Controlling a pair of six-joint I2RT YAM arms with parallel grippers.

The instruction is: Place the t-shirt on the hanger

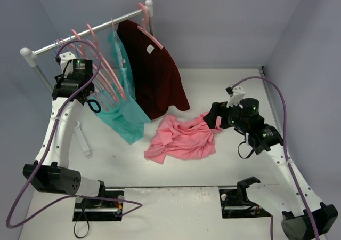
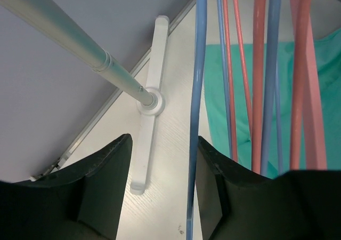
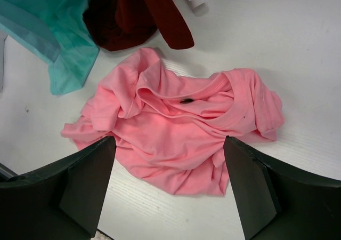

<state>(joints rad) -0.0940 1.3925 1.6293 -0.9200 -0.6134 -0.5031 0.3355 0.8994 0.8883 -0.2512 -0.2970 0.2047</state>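
Black fingers of the right gripper (image 3: 169, 144) stand wide apart and hold nothing, hovering over the salmon-pink cotton t-shirt (image 3: 176, 122), which lies crumpled on the white table (image 1: 160, 170) with its collar folded inward, just beside the hems of the hanging teal shirt (image 3: 48, 26) and dark maroon shirt (image 1: 154, 74). Across the table, the left gripper (image 2: 164, 141) is raised to the grey metal rail (image 2: 58, 26); its jaws are apart, with one wire of the thin light-blue hanger (image 2: 196, 90) running down close along the inner face of one finger, not clamped. Risks, as judged: that wire is slim and free to swing, so a closing jaw may push it aside or catch the thicker pink hangers (image 2: 301, 64) crowded next to it; a pinch into the bunched shirt may take several layers and shut the neck opening; the left arm's purple cable loops near the hooks and may snag. The surface is plain white, matt and clean apart from small specks. Plain lilac-grey walls (image 1: 224, 21) enclose it on three sides.
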